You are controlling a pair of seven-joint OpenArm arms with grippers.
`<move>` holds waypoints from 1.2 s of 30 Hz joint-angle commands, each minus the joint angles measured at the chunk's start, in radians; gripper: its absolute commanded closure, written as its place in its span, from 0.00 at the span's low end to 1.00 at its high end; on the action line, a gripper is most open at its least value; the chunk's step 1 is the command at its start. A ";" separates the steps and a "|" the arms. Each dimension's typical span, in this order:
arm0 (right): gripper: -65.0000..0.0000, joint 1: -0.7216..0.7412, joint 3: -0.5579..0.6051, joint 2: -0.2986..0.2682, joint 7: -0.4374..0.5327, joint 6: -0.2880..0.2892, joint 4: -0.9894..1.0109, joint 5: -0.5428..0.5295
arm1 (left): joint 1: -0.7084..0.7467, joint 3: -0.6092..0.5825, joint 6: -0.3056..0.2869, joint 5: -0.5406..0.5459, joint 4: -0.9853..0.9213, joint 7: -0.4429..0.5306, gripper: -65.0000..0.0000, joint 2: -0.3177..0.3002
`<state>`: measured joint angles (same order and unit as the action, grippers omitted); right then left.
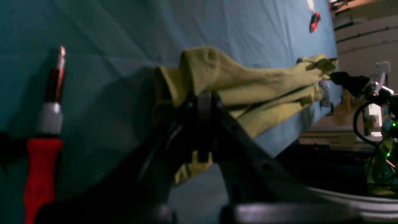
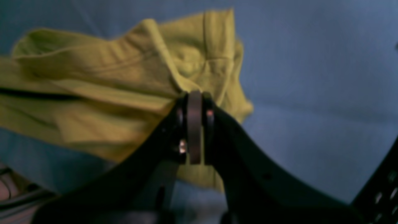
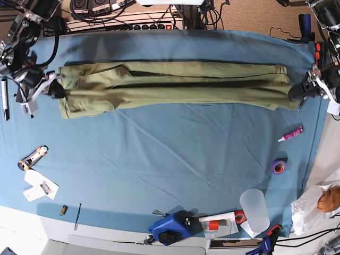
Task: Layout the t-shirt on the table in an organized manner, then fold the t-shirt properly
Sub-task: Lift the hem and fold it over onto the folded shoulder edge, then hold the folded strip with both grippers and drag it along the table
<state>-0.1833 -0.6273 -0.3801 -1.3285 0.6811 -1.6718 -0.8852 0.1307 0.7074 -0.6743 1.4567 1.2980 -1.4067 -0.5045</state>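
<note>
A: Two grippers pinching the t-shirt [image 3: 175, 85] at opposite ends, stretching it in a long band across the far half of the table [image 3: 159, 159].
B: Left gripper [image 1: 203, 99]?
A: Jaws pressed together on bunched olive cloth, screwdriver [image 1: 46, 137] lying just beside.
B: Right gripper [image 2: 194, 99]?
A: Clamping a fold likewise, fabric sagging below.
</note>
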 commanded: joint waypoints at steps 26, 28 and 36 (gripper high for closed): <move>0.78 -0.019 -0.008 0.111 0.146 0.017 -0.017 0.239 | 0.030 0.008 -0.024 0.027 0.014 0.010 0.44 0.031; 0.75 -0.019 -0.008 0.111 0.140 0.017 -0.017 0.239 | 0.030 0.008 -0.024 0.027 0.014 0.010 0.44 0.031; 0.75 -0.018 -0.008 0.111 0.125 0.017 -0.017 0.238 | 0.030 -0.008 -0.024 -0.169 0.014 0.010 0.44 0.048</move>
<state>-0.2081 -0.6277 -0.2497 -1.2190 0.6971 -1.6718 -0.6323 0.1658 0.6994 -0.6971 1.3010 1.2991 -1.3914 -0.4408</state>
